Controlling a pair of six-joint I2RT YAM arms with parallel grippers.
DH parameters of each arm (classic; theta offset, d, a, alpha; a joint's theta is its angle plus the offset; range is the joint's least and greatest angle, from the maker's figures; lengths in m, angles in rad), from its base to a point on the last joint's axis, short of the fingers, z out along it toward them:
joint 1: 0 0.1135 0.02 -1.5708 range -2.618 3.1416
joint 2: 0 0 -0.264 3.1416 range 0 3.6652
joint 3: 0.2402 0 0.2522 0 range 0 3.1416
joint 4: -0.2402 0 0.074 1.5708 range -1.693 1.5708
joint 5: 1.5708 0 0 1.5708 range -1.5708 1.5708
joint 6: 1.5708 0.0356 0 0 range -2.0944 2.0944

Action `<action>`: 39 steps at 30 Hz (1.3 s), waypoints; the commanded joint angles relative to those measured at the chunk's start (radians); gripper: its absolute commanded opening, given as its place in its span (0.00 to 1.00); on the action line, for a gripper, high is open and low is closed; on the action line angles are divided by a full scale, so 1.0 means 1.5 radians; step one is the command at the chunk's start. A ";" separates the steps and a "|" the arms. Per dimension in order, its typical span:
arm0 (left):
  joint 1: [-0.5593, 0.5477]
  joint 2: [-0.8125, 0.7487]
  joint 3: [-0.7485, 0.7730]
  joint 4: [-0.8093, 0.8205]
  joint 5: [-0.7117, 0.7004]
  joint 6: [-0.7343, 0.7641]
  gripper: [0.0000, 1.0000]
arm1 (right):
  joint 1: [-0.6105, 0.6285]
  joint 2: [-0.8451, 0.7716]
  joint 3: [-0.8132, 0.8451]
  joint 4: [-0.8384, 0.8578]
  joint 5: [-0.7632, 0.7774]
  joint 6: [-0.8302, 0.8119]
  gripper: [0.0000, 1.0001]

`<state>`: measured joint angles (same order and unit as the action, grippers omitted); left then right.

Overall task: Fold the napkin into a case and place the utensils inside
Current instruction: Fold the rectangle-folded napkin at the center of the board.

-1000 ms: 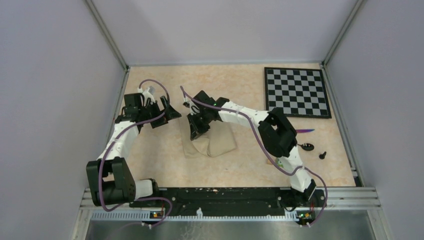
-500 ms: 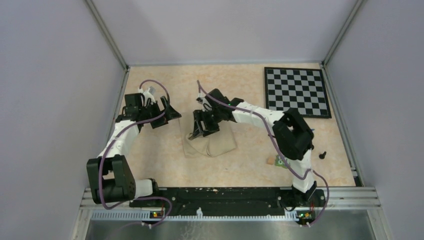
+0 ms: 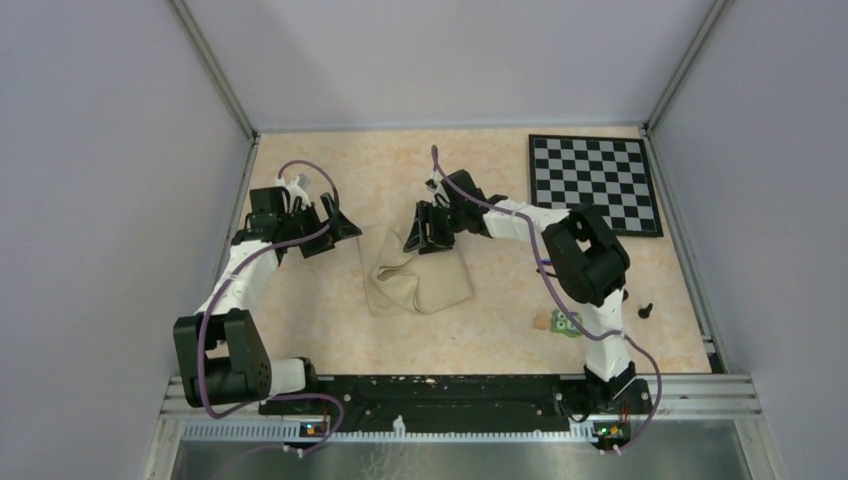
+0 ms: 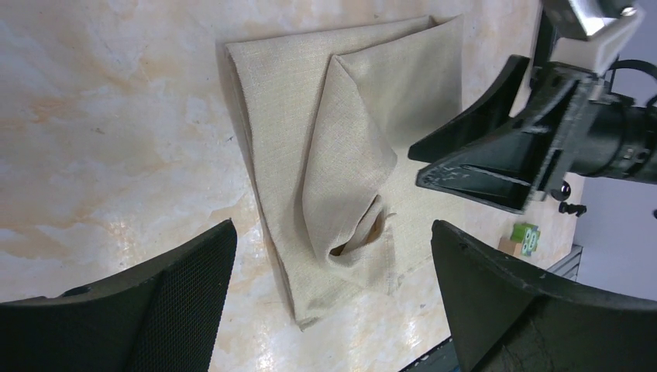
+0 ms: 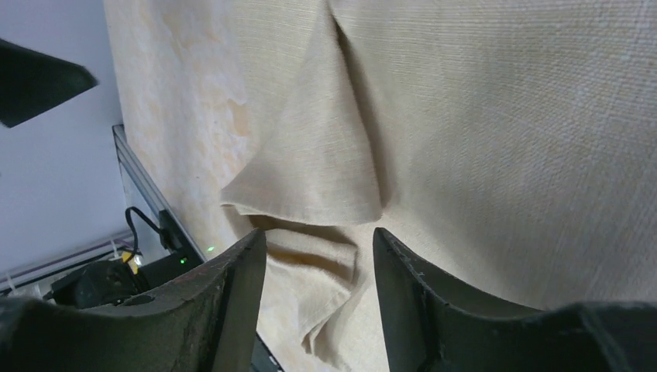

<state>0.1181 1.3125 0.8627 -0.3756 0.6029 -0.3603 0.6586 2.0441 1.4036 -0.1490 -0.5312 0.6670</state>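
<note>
The beige-cream napkin (image 3: pixel 415 283) lies loosely folded in the middle of the table, with overlapping flaps and a small pocket-like opening (image 4: pixel 358 239) left of its middle. My right gripper (image 3: pixel 425 232) hovers open and empty just above the napkin's far edge; its wrist view is filled with the cloth (image 5: pixel 465 116). My left gripper (image 3: pixel 335 225) is open and empty to the left of the napkin, apart from it; its wrist view shows the napkin (image 4: pixel 325 155) and the right gripper (image 4: pixel 496 147). The utensils are hidden behind the right arm.
A chessboard (image 3: pixel 594 183) lies at the far right. A small green block with white dots (image 3: pixel 567 322) and a tiny black knob (image 3: pixel 645 310) sit near the right arm's base. The side walls stand close on the left and right.
My right gripper has drawn back from over the napkin toward the far right, and its elbow has swung right over the spot where the utensils lay. The left arm has not moved.
</note>
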 commanded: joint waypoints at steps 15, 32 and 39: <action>0.005 -0.025 0.000 0.012 -0.018 0.009 0.99 | 0.024 0.080 0.047 0.125 -0.066 0.074 0.17; 0.010 -0.097 -0.012 0.014 -0.122 0.007 0.99 | 0.065 0.228 0.250 0.388 -0.080 0.348 0.39; 0.006 -0.068 -0.009 0.021 -0.062 -0.001 0.99 | 0.005 0.023 0.082 0.116 -0.105 0.098 0.54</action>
<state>0.1284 1.1900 0.8543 -0.3744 0.4557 -0.3607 0.7300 2.3135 1.6337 0.2390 -0.6701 1.0485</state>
